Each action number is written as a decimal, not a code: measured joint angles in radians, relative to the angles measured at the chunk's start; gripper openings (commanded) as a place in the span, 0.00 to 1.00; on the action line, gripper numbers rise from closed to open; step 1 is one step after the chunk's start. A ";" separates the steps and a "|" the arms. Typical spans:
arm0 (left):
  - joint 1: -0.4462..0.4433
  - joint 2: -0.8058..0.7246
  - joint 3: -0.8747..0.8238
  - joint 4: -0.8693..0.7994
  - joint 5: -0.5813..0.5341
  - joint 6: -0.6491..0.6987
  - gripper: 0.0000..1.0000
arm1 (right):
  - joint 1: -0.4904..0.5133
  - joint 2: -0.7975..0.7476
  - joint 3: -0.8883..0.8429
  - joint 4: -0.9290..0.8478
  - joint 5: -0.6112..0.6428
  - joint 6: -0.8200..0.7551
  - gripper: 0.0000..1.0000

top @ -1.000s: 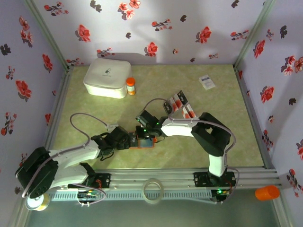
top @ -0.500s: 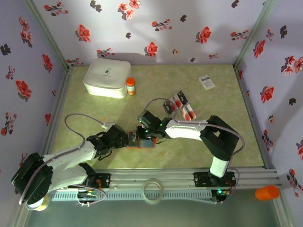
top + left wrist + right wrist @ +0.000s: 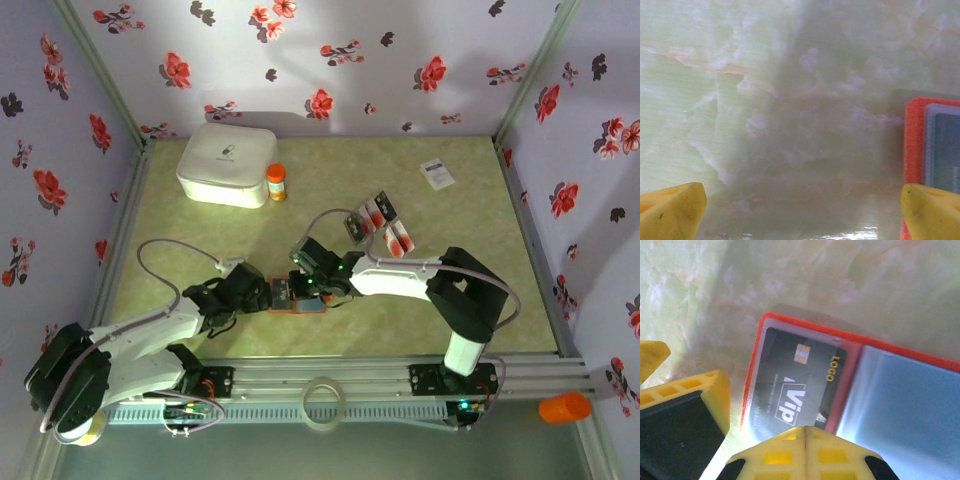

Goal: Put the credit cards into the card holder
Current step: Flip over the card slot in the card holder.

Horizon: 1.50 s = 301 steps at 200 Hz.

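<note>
My right pincer (image 3: 805,436) is pressed together over the card holder (image 3: 900,400), left pincer (image 3: 802,210) spread — credit cards (image 3: 380,222) lie at two o'clock, right arm nearer.

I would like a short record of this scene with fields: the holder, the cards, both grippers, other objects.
card holder: open flat on the table, one dark card in a pocket
loose cards: fanned on the table, apart from the holder
left gripper: open, beside the holder's edge
right gripper: shut, tips over the pocketed card
other: white box, orange-capped bottle, white card
</note>
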 measured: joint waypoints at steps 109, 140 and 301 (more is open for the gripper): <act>-0.093 0.063 0.154 0.021 0.038 0.002 1.00 | -0.185 -0.068 -0.077 -0.041 -0.030 -0.083 0.02; -0.135 0.133 0.155 0.045 0.043 0.002 1.00 | -0.200 -0.068 -0.077 -0.040 -0.059 -0.090 0.01; -0.159 0.201 0.154 0.126 0.043 -0.001 1.00 | -0.195 0.043 -0.077 0.033 -0.148 -0.075 0.00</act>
